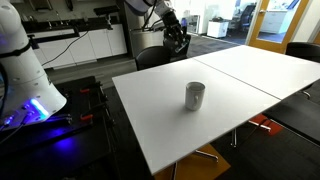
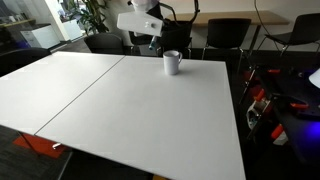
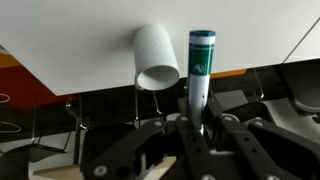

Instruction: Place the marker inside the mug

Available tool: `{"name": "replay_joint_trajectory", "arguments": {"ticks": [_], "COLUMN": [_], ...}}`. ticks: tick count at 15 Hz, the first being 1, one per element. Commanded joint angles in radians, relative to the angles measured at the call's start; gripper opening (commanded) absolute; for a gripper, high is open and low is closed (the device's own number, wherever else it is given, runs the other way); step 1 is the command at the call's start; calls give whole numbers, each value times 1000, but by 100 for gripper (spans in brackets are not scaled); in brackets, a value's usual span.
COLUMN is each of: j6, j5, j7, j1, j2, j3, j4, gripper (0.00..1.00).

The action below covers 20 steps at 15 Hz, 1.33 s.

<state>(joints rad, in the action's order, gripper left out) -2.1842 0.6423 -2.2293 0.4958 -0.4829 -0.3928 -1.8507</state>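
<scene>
The mug [image 1: 194,95] is a small white cylindrical cup standing upright on the white table [image 1: 230,120]. It also shows near the table's far edge in an exterior view [image 2: 172,62] and in the wrist view [image 3: 155,55]. My gripper [image 3: 195,120] is shut on the marker [image 3: 200,65], a pale stick with a green band and a dark tip that pokes out past the fingers. In both exterior views the gripper [image 1: 178,40] [image 2: 150,40] hangs in the air beyond the table's edge, apart from the mug. The marker is only a small stick there.
Two white tables stand pushed together with a seam [image 2: 90,85] between them. Black chairs [image 2: 225,35] stand behind the far edge. A white machine with blue light [image 1: 25,80] stands off the table's side, and cables and red gear [image 2: 265,105] lie on its dark stand.
</scene>
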Motion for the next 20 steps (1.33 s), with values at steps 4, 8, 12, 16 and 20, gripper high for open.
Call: {"name": "replay_joint_trajectory", "arguments": {"ticks": [4, 8, 12, 16, 20], "j6": [220, 237, 315, 402, 377], "j5": [100, 221, 284, 306, 303], "j7": [-147, -157, -110, -42, -37], "j1": [-158, -222, -271, -306, -325], "j2": [-24, -50, -100, -146, -145], "j3": [162, 199, 230, 259, 278], "j4": [81, 120, 175, 215, 195], "gripper": [5, 5, 5, 5, 20]}}
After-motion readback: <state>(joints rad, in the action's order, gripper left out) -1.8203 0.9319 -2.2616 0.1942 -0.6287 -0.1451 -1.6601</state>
